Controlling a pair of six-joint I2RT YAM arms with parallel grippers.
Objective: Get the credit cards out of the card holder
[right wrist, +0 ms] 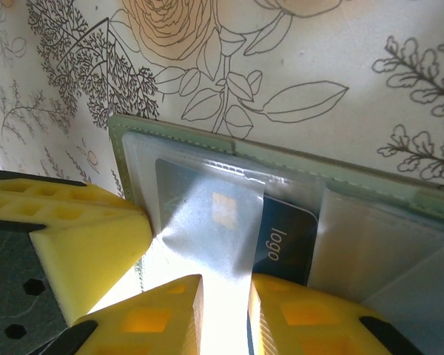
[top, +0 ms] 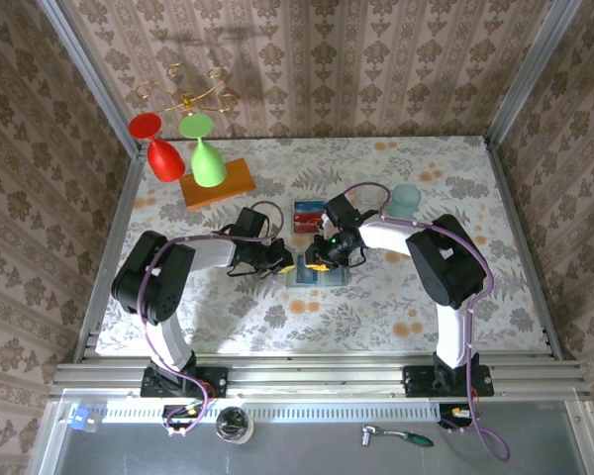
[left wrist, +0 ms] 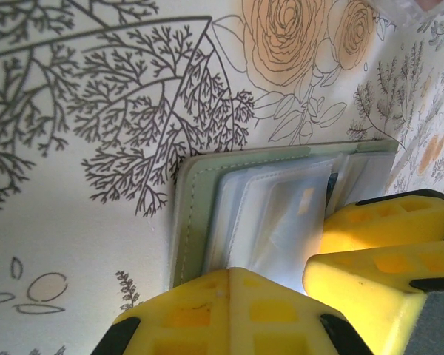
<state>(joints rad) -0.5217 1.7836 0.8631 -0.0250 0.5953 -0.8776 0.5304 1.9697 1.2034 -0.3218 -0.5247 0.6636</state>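
Both arms fold inward from the table's near edge, wrists dipped over the card holder [top: 332,279] near the middle. The left gripper [left wrist: 311,270] is closed, pressing on its pockets. The right gripper [right wrist: 223,296] is partly open beside a blue card [right wrist: 288,233] printed "logo". Beyond, toward the far edge, lies a loose card [top: 306,216], blue over red.

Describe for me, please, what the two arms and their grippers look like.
The left arm and the right arm are built alike: white links between bulky black joints, on black bases. A lilac cable loops along each. The left gripper and the right gripper have blocky yellow fingers moulded with square recesses, mounted on dark bodies.
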